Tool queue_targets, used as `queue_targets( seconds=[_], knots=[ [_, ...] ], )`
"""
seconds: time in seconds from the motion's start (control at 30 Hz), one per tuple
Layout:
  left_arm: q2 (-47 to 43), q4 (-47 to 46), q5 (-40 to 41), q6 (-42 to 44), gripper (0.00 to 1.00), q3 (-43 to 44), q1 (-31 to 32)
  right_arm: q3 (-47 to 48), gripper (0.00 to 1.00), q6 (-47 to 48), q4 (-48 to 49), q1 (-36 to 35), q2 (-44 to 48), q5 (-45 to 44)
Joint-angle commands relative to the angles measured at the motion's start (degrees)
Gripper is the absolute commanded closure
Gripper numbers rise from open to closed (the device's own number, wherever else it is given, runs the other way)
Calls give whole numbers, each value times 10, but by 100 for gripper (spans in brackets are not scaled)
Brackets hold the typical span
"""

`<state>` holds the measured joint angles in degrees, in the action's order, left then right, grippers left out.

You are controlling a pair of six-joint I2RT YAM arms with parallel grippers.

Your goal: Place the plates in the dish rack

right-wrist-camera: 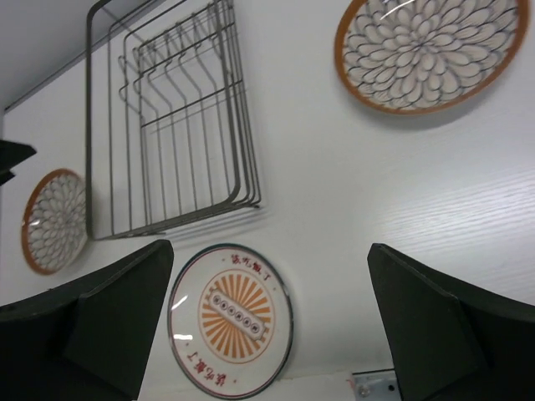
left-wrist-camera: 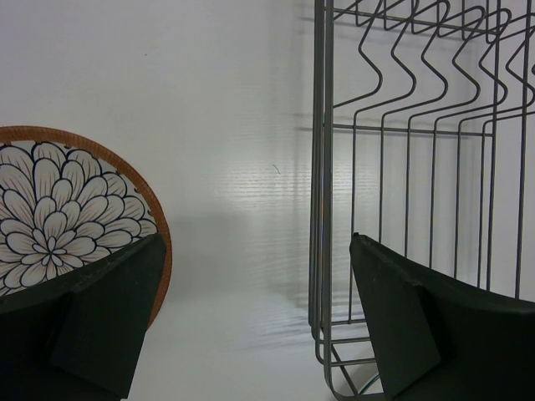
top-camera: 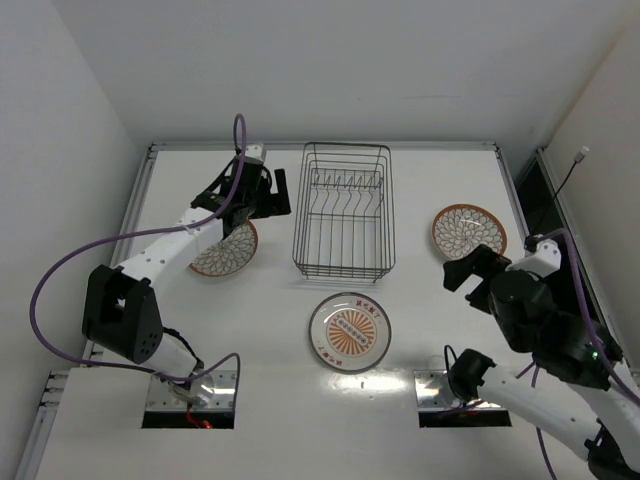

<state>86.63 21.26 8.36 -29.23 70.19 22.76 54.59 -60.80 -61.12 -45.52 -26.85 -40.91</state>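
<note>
The dish rack (top-camera: 343, 212) is dark grey wire. The left plate (top-camera: 225, 250) and the right plate (top-camera: 469, 231) are white with dark-outlined petals and an orange-brown rim. The middle plate (top-camera: 349, 332) is white with an orange sunburst medallion, a dark edge ring, and perhaps small orange characters. The table (top-camera: 430, 300) is white.

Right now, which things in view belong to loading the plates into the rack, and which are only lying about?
For the job: dish rack; left scale-patterned plate, partly under the left arm; right scale-patterned plate; medallion plate.
Not for the job: purple cable on the left arm; white plug by the right wall.
</note>
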Motion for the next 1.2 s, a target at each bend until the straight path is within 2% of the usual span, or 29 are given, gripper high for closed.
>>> queue_targets(
  seconds=[0.0,0.27,0.33,0.47,0.57,0.67,0.77,0.8,0.83,0.9,0.93,0.97,1.0,1.03,1.1,1.17],
  knots=[
    [-17,-21,-2,2,9,-1,-5,45,0,19,-72,-1,-36,-91],
    [-17,-21,3,2,9,-1,-5,6,0,52,0,-1,24,-155],
    [-17,-21,-2,2,9,-1,-5,15,0,96,23,-1,-27,-155],
    [-12,-21,-7,2,9,-1,-5,71,0,96,-4,-1,-143,-189],
    [-12,-21,-7,2,9,-1,-5,90,0,119,27,9,-187,-202],
    [-12,-21,-7,2,9,-1,-5,102,0,173,91,45,-226,-155],
    [-12,-21,-7,2,9,-1,-5,102,0,213,131,124,-285,-74],
    [-12,-21,-7,2,9,-1,-5,102,0,223,144,183,-300,-46],
    [-12,-21,-7,2,9,-1,-5,94,0,233,156,216,-312,15],
    [-12,-21,-12,2,9,-1,-5,76,0,259,201,284,-339,83],
    [-12,-21,-12,2,9,-1,-5,69,0,267,215,353,-344,153],
    [-12,-21,-12,2,9,-1,-5,63,0,272,238,386,-355,216],
    [-12,-21,-12,2,9,-1,-5,55,0,278,247,418,-356,217],
    [-12,-21,-12,2,9,-1,-5,55,0,278,253,477,-370,276],
    [-17,-21,-18,2,9,-1,-5,55,0,284,264,528,-389,340],
    [-17,-21,-18,2,9,-1,-5,55,0,284,264,587,-414,367]
  ],
)
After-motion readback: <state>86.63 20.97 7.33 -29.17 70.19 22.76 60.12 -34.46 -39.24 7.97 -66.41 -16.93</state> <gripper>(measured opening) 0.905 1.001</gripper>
